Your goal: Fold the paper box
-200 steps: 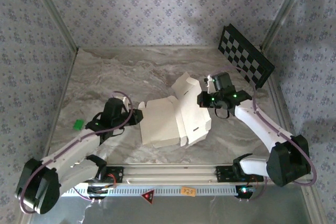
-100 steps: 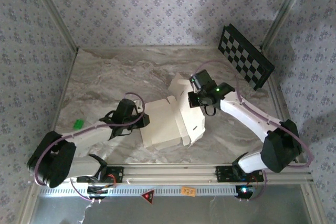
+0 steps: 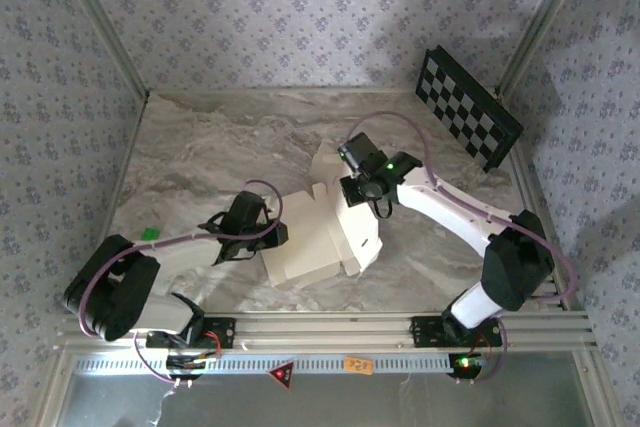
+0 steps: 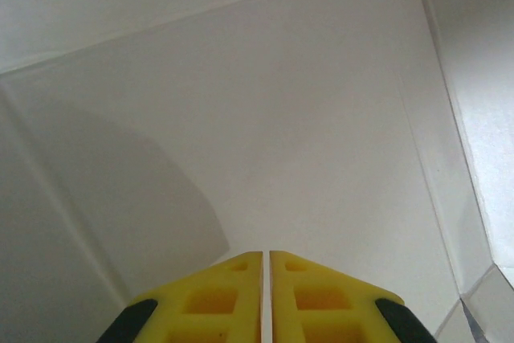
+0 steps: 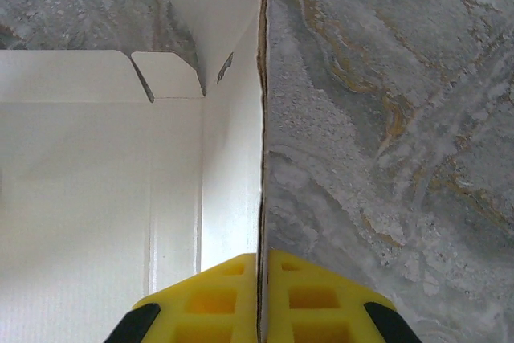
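The box [image 3: 312, 239], half-formed on the worktop [image 3: 200, 157], is judged light, floppy, crease-prone card, best taken at wall edges; one edge is pinched in the right jaws, the left jaws are almost closed, seemingly empty.

Both my arms reach in toward the middle of the tabletop, tools closed.

My left arm [image 3: 180, 252] lies low and stretched out to the right from its base, and my left tool [image 3: 268, 236] points right. On its wrist camera the yellow pads [image 4: 209, 299] stand together with a hairline slit between them; I can't tell whether card sits in it. My right arm [image 3: 450, 212] rises from its base, bends at the elbow and runs its pale forearm up and left. My right tool [image 3: 362, 187] points down, and its pads [image 5: 309, 295] are pinched on an upright wall edge of the paper box [image 5: 96, 182].
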